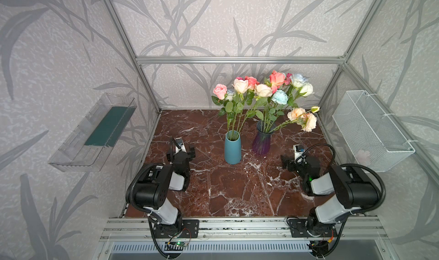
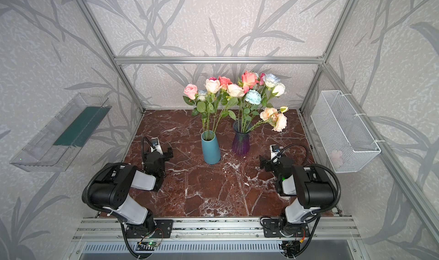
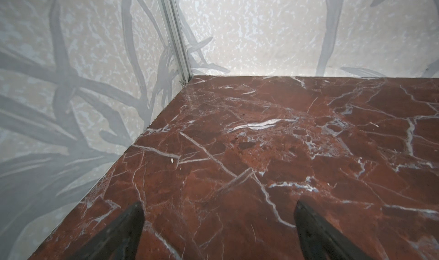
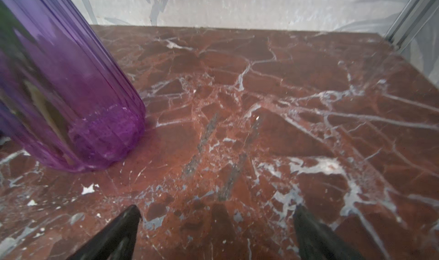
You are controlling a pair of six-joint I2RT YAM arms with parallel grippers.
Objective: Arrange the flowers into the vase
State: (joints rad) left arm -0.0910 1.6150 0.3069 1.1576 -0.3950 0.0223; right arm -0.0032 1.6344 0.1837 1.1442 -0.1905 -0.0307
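Marble table (image 1: 237,187): teal vase (image 1: 232,149), purple vase (image 1: 262,143)

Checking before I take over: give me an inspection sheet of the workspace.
Surface: dark red marble tabletop, white-veined.
Job's things: flowers stand in teal vase and purple vase; peach spray leans right.
Clutter: nothing seen.
Tools: left tool and right tool open, empty, near the tabletop.
Cables: black conduits looped at both arms, clear of flowers.
Surroundings: clear tray on left wall, mesh basket on right wall.

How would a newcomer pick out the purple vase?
On the red marble table, two vases of flowers stand side by side near the middle. The purple vase is the one on the right: see-through ribbed glass, unlike the solid blue vase.
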